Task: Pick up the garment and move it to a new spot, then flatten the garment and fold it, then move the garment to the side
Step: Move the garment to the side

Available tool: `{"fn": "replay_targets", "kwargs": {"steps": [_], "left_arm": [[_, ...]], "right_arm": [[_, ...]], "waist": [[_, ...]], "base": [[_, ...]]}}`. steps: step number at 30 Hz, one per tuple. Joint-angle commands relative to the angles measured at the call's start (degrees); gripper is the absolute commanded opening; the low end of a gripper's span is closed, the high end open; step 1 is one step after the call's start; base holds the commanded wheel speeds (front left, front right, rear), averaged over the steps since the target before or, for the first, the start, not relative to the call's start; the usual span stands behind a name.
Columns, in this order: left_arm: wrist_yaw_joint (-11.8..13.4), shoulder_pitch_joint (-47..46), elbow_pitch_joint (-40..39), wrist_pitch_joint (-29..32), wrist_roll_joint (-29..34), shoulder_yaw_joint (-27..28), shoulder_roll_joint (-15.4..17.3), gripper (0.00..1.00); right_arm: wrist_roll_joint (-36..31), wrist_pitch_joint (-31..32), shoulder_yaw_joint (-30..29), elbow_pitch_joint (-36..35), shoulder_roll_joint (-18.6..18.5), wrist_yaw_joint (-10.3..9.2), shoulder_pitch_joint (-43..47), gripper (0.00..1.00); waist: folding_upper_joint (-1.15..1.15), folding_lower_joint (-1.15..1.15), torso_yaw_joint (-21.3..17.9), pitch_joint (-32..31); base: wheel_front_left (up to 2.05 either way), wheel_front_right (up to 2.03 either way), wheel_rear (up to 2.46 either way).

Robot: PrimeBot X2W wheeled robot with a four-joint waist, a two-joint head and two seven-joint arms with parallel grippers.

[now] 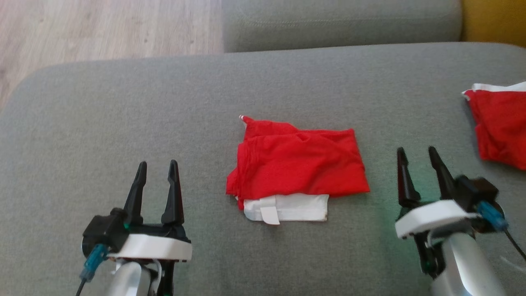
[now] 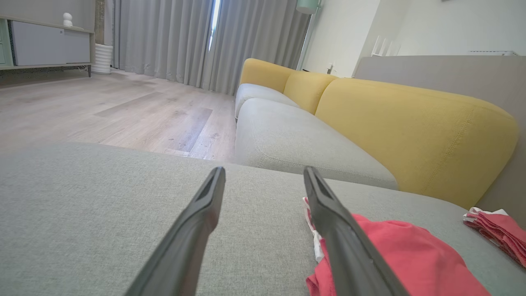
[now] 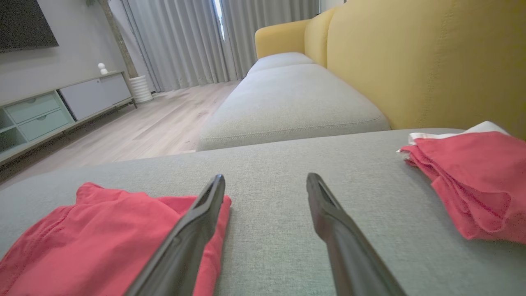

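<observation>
Lying on the cushion is a folded garment.

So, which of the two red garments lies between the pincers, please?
The centre garment, white band at its near edge; the other garment lies beyond the right pincer.

PrimeBot X2W's left gripper and right gripper each carry two long, matte-black fingers that taper to pointed tips, with a shallow recess along the inner face near each tip in the wrist views. Each pair rises from a boxy black housing mounted on a glossy white oval collar, below which a rounded, pale silver-grey forearm begins. A translucent blue plug trailing a thin black cable sits at the outer side of each wrist, and a small green light glows at the fingers' base.
</observation>
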Motion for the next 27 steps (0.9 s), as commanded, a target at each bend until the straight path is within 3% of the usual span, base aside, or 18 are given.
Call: {"fn": "replay_targets", "kwargs": {"steps": [1,12,22,24,27], "left_arm": [[-0.19,-3.05,-2.10,-0.29,0.24,1.37,0.28,1.00],[-0.18,-5.81,-1.41,-0.29,-0.60,-0.45,0.28,1.00],[0.01,-6.77,-0.80,-0.29,-0.97,-1.14,0.28,1.00],[0.07,-6.69,-0.75,-0.29,-0.98,-1.14,0.28,1.00],[0.11,-6.53,-0.49,-0.29,-0.81,-1.05,0.28,1.00]], "right_arm": [[-0.43,0.50,1.93,-1.27,-0.08,-0.05,-3.61,1.00],[3.70,10.23,6.72,11.61,-0.08,-0.05,-10.88,1.00],[6.82,11.69,12.28,22.61,-0.08,-0.05,-15.41,0.99],[6.95,11.13,13.57,23.60,-0.08,-0.05,-15.98,0.00],[5.45,8.51,14.63,24.21,-0.08,-0.05,-16.96,0.00]], "waist": [[0.00,-0.01,0.58,0.81],[0.00,-0.01,4.00,4.64],[0.00,-0.01,5.97,5.53],[0.00,-0.01,5.95,5.44],[0.00,-0.01,5.40,4.96]], "base": [[0.00,0.00,0.00],[0.00,0.00,0.00],[0.00,0.00,0.00],[0.00,0.00,0.00],[0.00,0.00,0.00]]}}
